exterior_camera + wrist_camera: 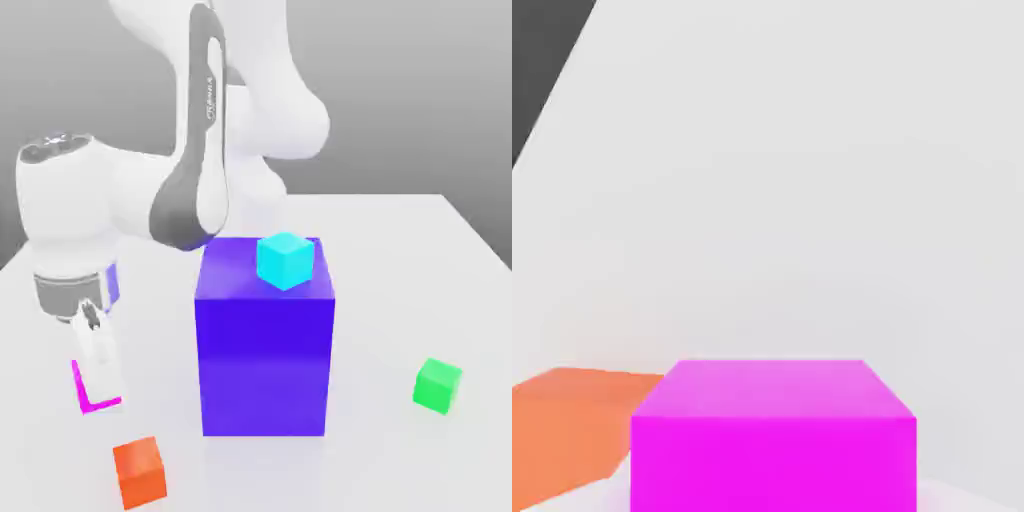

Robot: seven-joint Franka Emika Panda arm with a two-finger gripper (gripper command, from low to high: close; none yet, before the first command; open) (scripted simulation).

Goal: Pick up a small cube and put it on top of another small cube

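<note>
White desk (420, 260) carries a big blue-purple block (264, 355). At its nine o'clock, the end effector (97, 385) clamps the small magenta-pink cube (88, 398); the small green cube (437, 385) sits at three o'clock.

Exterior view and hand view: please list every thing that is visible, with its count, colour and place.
magenta cube: 1, bright magenta-pink, on the table at the exterior view's left, between the gripper's fingers; also in the hand view.
green cube: 1, green, on the table at the exterior view's right.
orange cube: 1, orange, on the table near the magenta cube.
cyan cube: 1, cyan, on top of the big block.
big block: 1, blue-purple, mid-table.
table: 1, white.
gripper: 1, white, shut on the magenta cube.
arm: 1, white and grey, above the block.
</note>
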